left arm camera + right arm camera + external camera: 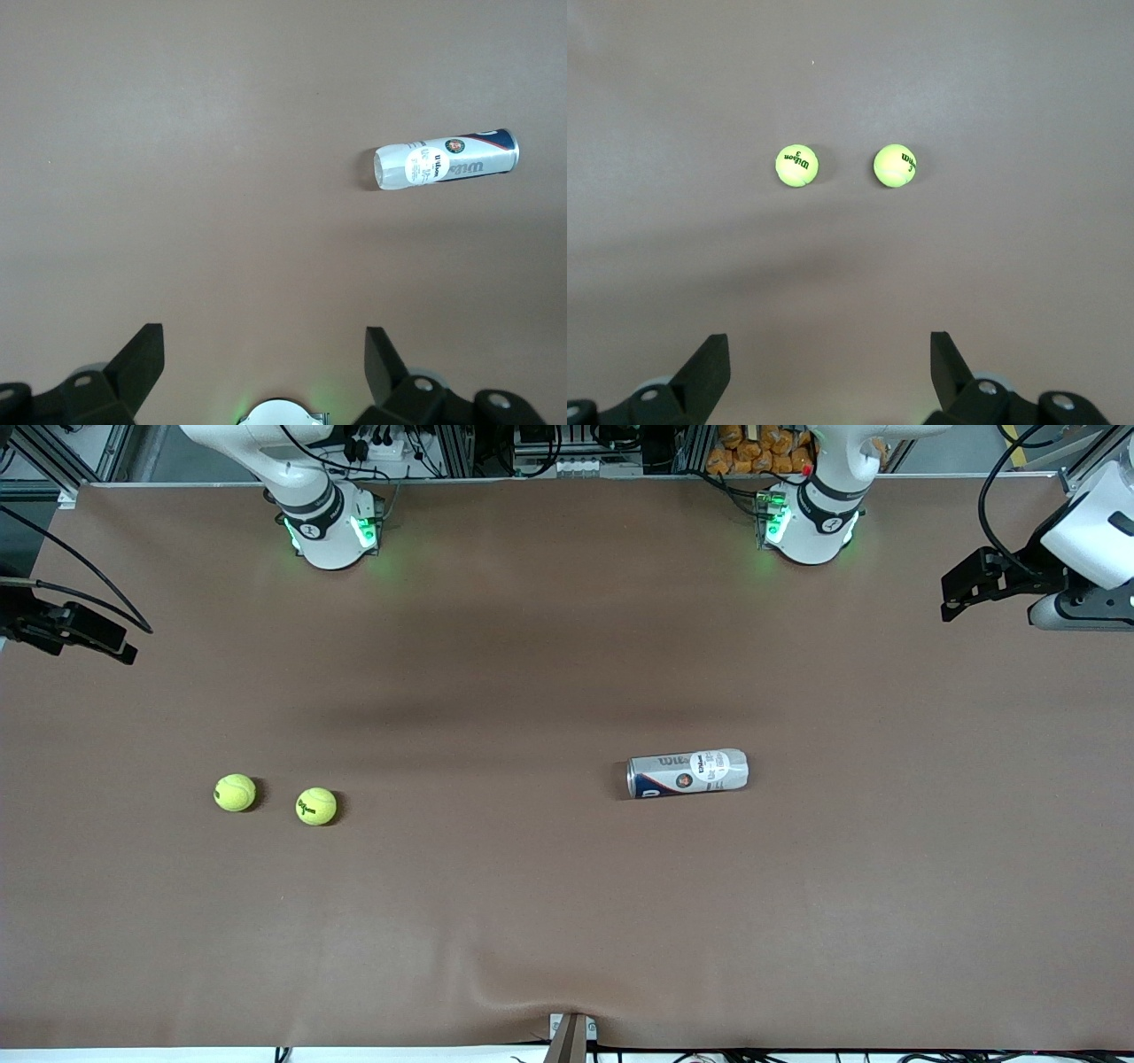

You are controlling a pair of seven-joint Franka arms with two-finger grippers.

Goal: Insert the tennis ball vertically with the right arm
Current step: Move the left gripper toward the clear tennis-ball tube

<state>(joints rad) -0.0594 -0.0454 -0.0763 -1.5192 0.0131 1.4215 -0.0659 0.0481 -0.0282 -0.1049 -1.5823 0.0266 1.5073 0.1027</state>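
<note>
Two yellow tennis balls lie on the brown table toward the right arm's end. One ball (235,793) (895,166) is closer to the table's end. The other ball (316,806) (796,166) sits beside it, slightly nearer the front camera. A silver and blue ball can (688,772) (446,161) lies on its side toward the left arm's end. My right gripper (827,336) hangs open and empty high over the table, with both balls in its view. My left gripper (263,329) is also open and empty, high above the table, well away from the can. Both hands show in the front view.
The arm bases (332,531) (811,527) stand along the table's edge farthest from the front camera. My black right gripper with cables (75,631) overhangs the right arm's end of the table. My black and white left gripper overhangs the left arm's end.
</note>
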